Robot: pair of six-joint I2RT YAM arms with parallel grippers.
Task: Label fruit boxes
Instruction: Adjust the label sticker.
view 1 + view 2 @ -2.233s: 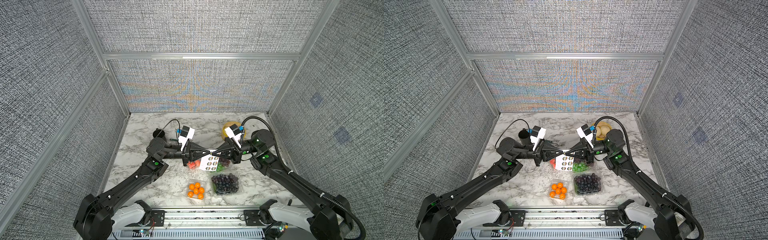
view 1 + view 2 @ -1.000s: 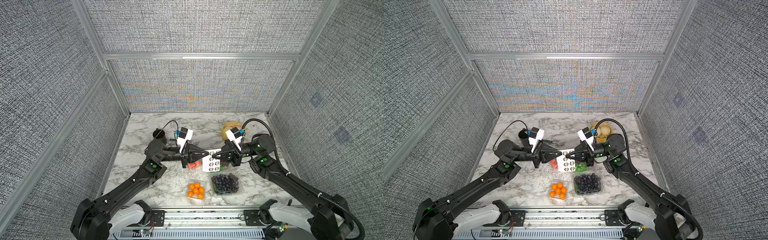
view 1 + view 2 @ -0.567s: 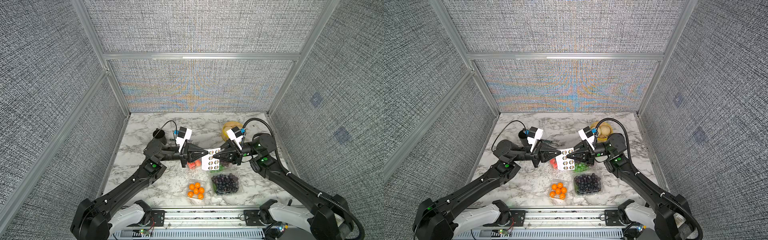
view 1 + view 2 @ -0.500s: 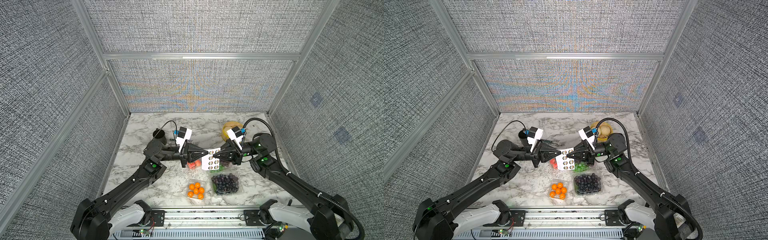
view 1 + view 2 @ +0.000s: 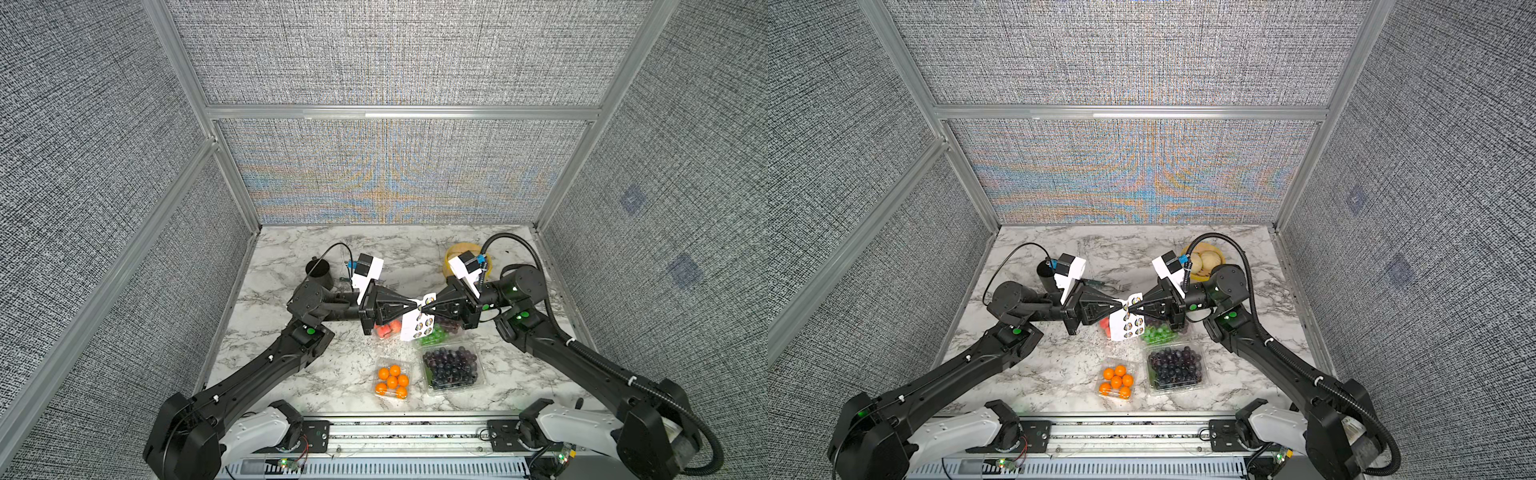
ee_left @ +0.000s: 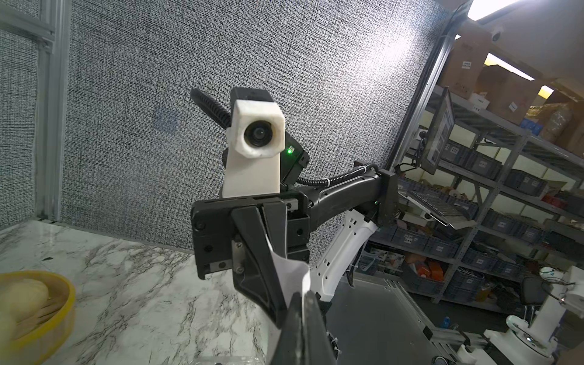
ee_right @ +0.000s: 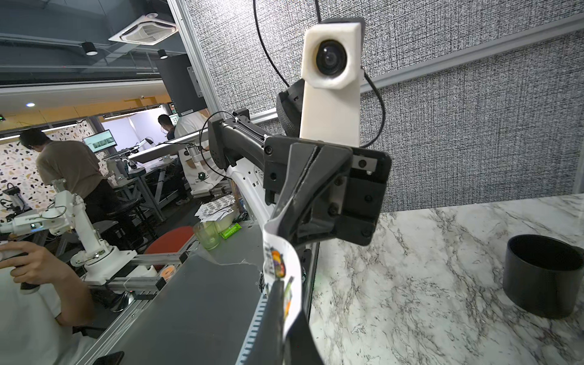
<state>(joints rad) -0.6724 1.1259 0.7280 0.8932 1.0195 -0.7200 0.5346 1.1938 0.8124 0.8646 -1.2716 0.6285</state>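
A white sticker sheet [image 5: 417,326] [image 5: 1126,324] hangs above the middle of the table, pinched at its upper edge from both sides. My left gripper [image 5: 414,306] [image 5: 1120,306] [image 6: 301,294] is shut on it. My right gripper [image 5: 424,308] [image 5: 1131,309] [image 7: 280,282] is shut on the same edge, tip to tip with the left. Below lie the fruit boxes: strawberries [image 5: 385,329], red-green grapes [image 5: 436,336], dark purple grapes [image 5: 452,368] [image 5: 1175,368] and orange balls [image 5: 392,381] [image 5: 1116,381]. The sheet and the grippers partly hide the strawberries.
A black cup [image 5: 319,272] [image 7: 546,275] stands at the back left behind the left wrist. A yellow bamboo steamer [image 5: 1204,259] [image 6: 34,313] with pale buns sits at the back right. Grey panel walls enclose three sides, and a metal rail [image 5: 407,432] runs along the front edge.
Both grippers stay pinched on the sheet. The pair has shifted only slightly since two seconds ago, and over the last half second my right gripper has moved slightly left and the sheet has tilted.
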